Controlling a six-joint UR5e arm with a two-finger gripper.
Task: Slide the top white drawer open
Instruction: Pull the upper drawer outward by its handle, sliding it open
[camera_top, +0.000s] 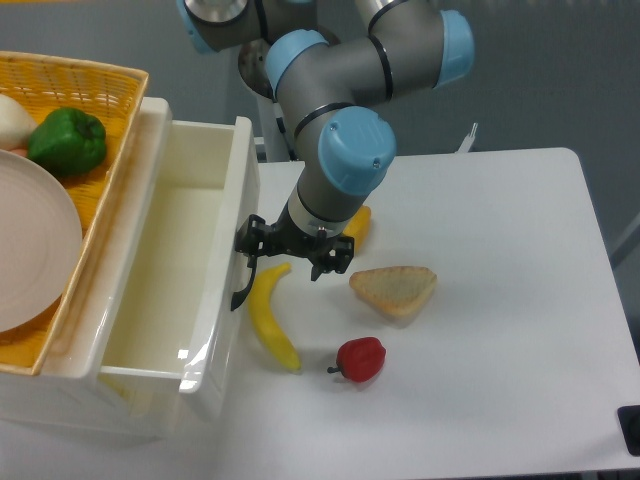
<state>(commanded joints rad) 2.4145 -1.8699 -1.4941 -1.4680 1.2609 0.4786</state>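
while the top white drawer (190, 270) stands pulled well out of the cabinet on the left of the table (480, 300), its long axis runs from the upper part of the view down toward the lower edge, and its front panel faces right, toward the open tabletop. the inside of the drawer shows as a bare cream tray. the gripper's black curved finger is hooked over the edge of that front panel.

the gripper (291, 247) hangs low at the end of the grey and blue arm, right against the drawer's front panel; the fingers are wide apart, not closed on anything.

just right of the drawer front lies a yellow banana (270, 318), curved, its length roughly parallel to the panel. a yellow pepper (358, 224) is partly hidden behind the arm. a wedge of bread (394, 291) lies right of the gripper, and a red pepper (361, 358) sits below it, near the banana's lower tip.

on top of the cabinet, a yellow wicker basket (90, 90) holds a green pepper (67, 140), a pale plate (30, 250) and part of a white round thing at the frame's left edge.
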